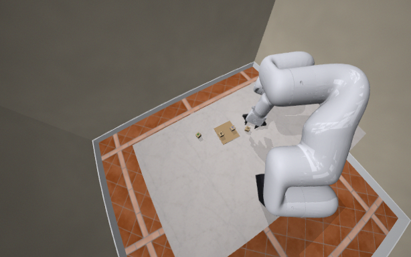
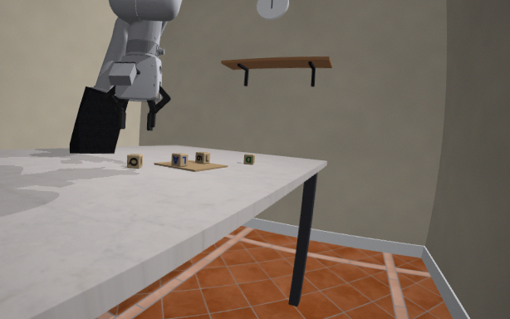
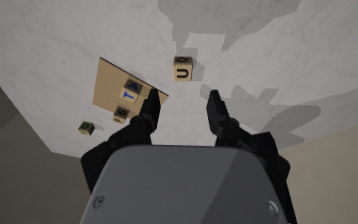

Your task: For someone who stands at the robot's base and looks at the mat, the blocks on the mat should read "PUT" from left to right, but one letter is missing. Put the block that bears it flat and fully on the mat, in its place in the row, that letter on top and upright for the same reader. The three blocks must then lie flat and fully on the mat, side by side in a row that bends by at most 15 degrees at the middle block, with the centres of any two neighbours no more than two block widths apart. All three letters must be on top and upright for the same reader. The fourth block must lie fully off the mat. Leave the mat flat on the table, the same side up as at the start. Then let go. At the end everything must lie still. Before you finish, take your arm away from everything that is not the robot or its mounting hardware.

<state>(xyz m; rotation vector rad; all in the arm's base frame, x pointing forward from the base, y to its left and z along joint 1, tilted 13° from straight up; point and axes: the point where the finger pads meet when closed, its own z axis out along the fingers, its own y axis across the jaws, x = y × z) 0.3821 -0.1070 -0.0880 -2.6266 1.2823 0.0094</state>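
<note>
A tan mat (image 1: 229, 139) (image 2: 209, 167) (image 3: 106, 84) lies on the white table. Two letter blocks stand on it. One block (image 1: 221, 134) (image 2: 179, 159) (image 3: 131, 91) has a blue T on top. I cannot read the top of the other block (image 1: 232, 128) (image 2: 203, 157) (image 3: 121, 113). A block with a black U on top (image 1: 247, 128) (image 2: 134, 160) (image 3: 183, 68) lies on the table beside the mat, apart from it. My gripper (image 1: 253, 123) (image 2: 137, 122) (image 3: 183, 98) hangs well above the table near the U block. It is partly open and empty.
A green-topped block (image 1: 198, 135) (image 2: 249, 159) (image 3: 86, 128) lies on the table beyond the mat's other side. The table edge (image 2: 291, 176) runs behind it. A wall shelf (image 2: 276, 62) hangs far behind.
</note>
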